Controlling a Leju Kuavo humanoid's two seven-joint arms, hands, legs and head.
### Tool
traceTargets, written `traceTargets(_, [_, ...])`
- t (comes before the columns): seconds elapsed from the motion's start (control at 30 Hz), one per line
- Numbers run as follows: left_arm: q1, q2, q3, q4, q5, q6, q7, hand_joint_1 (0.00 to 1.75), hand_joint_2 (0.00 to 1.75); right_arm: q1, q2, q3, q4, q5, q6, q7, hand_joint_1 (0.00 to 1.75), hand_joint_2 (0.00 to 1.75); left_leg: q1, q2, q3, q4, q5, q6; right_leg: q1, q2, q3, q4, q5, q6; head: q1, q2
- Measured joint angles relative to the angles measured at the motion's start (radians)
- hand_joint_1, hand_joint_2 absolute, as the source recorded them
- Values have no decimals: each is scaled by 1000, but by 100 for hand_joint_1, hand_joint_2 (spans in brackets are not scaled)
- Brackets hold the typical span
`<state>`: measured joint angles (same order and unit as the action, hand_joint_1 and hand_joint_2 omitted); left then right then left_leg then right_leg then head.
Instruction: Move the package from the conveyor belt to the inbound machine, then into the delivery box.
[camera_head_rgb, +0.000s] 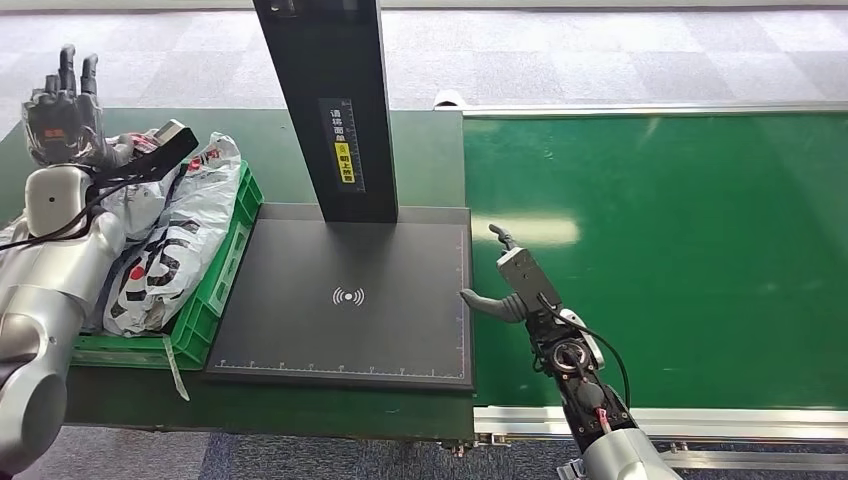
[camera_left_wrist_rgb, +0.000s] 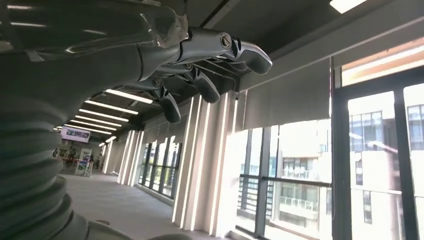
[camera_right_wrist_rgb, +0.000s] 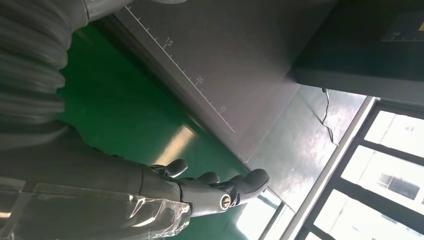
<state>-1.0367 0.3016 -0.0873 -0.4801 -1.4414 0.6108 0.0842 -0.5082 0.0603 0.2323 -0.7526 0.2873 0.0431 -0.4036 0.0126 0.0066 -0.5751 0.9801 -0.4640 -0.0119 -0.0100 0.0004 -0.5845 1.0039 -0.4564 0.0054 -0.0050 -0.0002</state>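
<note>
White plastic packages with red and black print lie piled in the green delivery box at the left. My left hand is raised above the box's far left corner, fingers up and apart, holding nothing; the left wrist view shows its fingers against the ceiling. My right hand hovers open over the green conveyor belt, just right of the inbound machine's dark scanning plate, thumb toward the plate. In the right wrist view its fingers stretch over the belt beside the plate's ruled edge.
The inbound machine's black post rises from the back of the plate. A silver rail runs along the belt's near edge. Grey carpet floor lies beyond the table.
</note>
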Motion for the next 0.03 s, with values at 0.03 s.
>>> traceTargets(0.03, [0,-1,2,-6,2,12,-6,0,175,0,1,0,0,0,0,0,0,175,0,0,0,0,0,0,0,0,0,0,0,0,0,0])
